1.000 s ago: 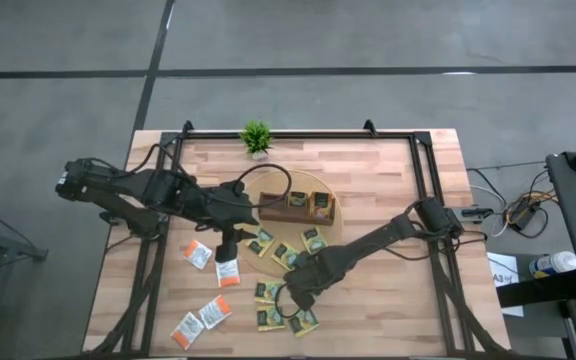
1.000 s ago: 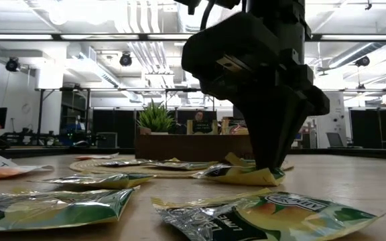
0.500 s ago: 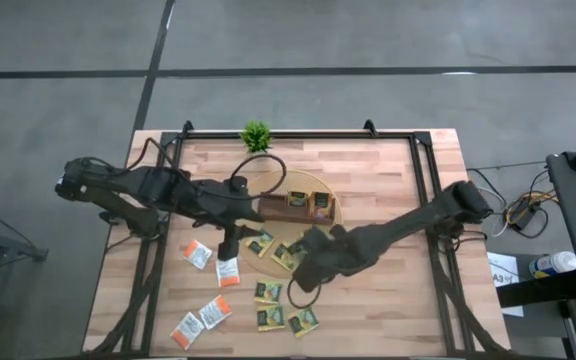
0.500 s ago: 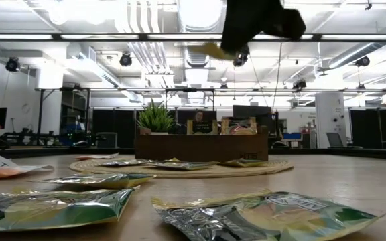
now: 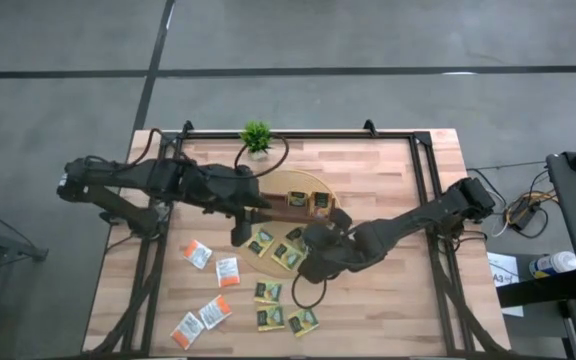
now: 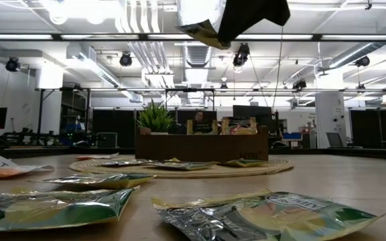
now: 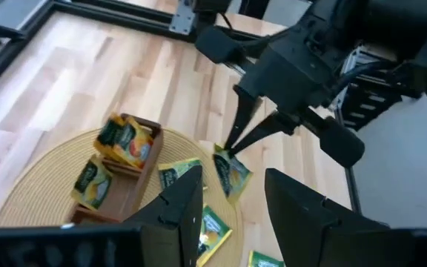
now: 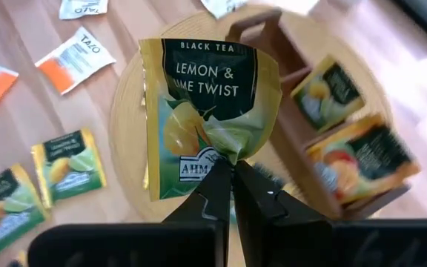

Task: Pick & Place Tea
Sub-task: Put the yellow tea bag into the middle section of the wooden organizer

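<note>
Overhead, right pincer (image 8: 232,172) pinches a green-and-yellow sachet (image 8: 207,111) above the tray (image 8: 325,141), left pincer (image 7: 232,196) spread.

Bright ceiling lights (image 6: 79,10) glare in the low view; the near sachets (image 6: 267,214) look perhaps slightly soft.

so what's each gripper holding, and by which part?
Right gripper pinches a green-and-yellow tea sachet by its edge, raised off the table. Left gripper holds nothing.

We read "BLACK TEA" and "LEMON & LIME TWIST" on the green-and-yellow sachet (image 8: 207,111), with "AHM" lower on it. A white-and-orange sachet (image 8: 74,59) reads "TAZO".
</note>
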